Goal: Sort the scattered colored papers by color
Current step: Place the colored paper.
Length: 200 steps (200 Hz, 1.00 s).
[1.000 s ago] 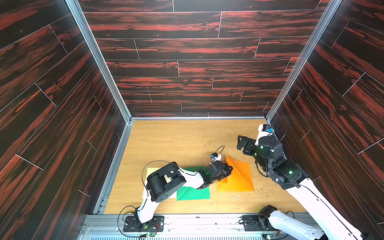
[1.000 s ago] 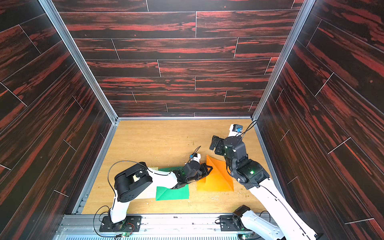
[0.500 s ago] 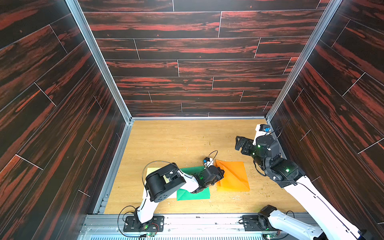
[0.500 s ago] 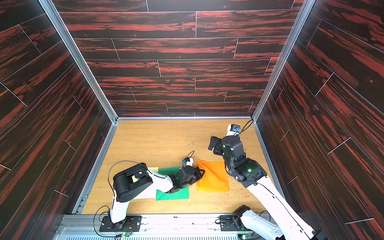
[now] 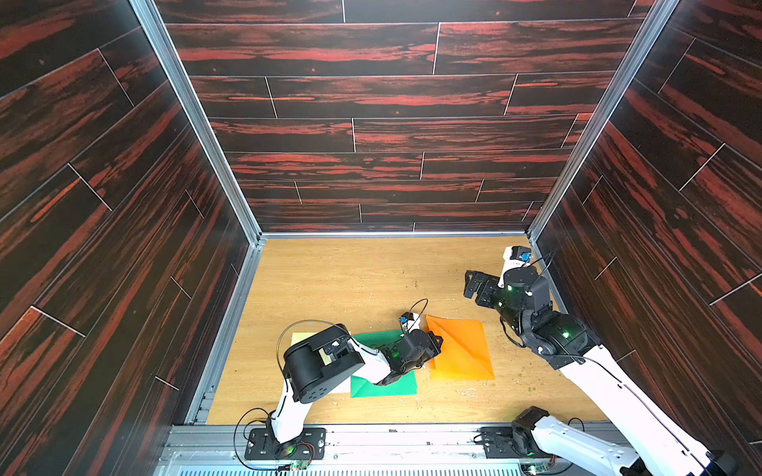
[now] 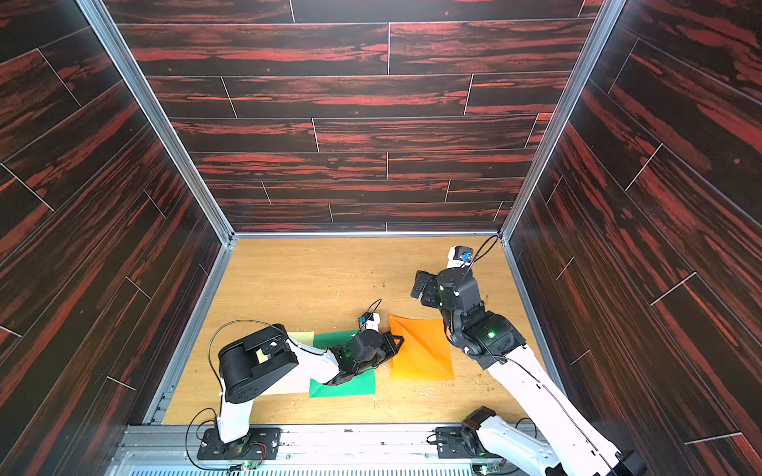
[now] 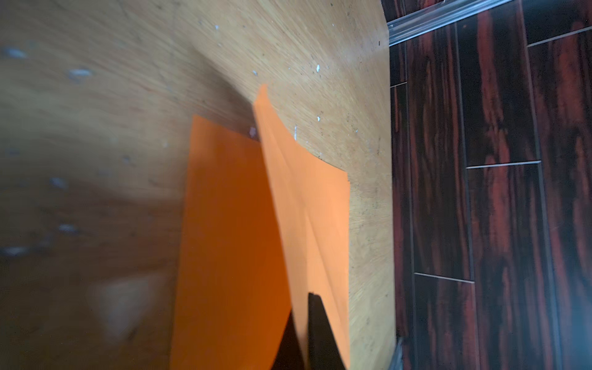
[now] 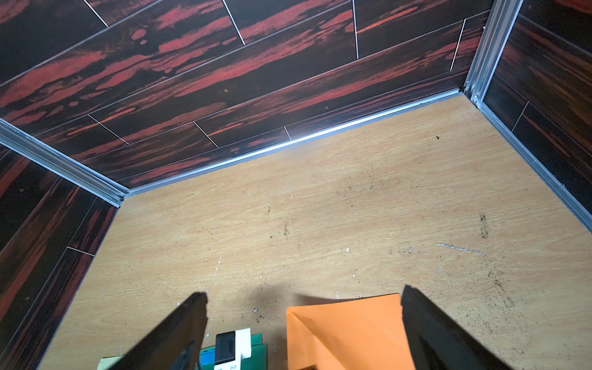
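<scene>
In both top views, your left end effector (image 5: pixel 437 342) (image 6: pixel 398 342) had lowered the upper orange paper (image 5: pixel 457 338) (image 6: pixel 420 346), tented a second ago, nearly flat just beyond its tips. The green papers (image 5: pixel 383 385) (image 6: pixel 346 385) lay under its wrist.

In the left wrist view, it pinched that sheet's near edge over the lower orange paper (image 7: pixel 224 224).

In the right wrist view, your right end effector (image 8: pixel 302 293) stood spread and empty above the worktop (image 8: pixel 352 208).

Orange looked paired.
</scene>
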Available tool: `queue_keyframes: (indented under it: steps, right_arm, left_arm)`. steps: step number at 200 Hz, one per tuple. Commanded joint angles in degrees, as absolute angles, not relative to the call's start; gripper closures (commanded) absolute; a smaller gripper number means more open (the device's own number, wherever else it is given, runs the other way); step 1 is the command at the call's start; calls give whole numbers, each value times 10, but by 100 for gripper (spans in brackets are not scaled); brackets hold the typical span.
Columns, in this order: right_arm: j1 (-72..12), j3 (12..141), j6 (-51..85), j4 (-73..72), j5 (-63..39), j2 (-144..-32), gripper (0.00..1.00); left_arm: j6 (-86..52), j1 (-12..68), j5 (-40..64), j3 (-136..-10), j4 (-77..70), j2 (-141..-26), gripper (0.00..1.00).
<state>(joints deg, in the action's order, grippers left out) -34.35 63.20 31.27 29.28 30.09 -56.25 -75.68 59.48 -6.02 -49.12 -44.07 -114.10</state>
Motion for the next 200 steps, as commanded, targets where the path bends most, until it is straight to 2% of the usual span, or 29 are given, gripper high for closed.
queue_keyframes:
  steps: [1,14,37,66,91,126,144,164,180,200]
  right_arm:
    - [-345,627,317,285,295,-568,2]
    - [-345,627,317,284,293,-570,2]
    - [-345,626,318,282,292,-575,2]
    - [-345,626,317,280,293,-578,2]
    - [-345,625,317,279,290,-583,2]
    - [-345,625,317,270,289,-595,2]
    - [-345,628,311,261,292,-605,2]
    - [-345,634,300,245,317,-621,2]
    - [-342,628,278,215,367,-642,2]
    - [-321,606,251,165,428,-686,2]
  left_arm:
    - [-742,594,-69,-485,-417,-1108,74]
    - [-737,594,-64,-486,-415,-1108,61]
    - [-727,594,-68,-490,-386,-1099,53]
    - [-703,594,-104,-497,-279,-1060,51]
    - [-659,595,-140,-524,-112,-1016,50]
    - [-598,596,-230,-551,39,-949,47]
    - [-556,596,-306,-575,122,-910,34]
    - [-511,585,-429,-600,214,-860,1]
    - [-450,545,-510,-587,235,-808,0]
    - [-373,425,-505,-536,197,-743,0]
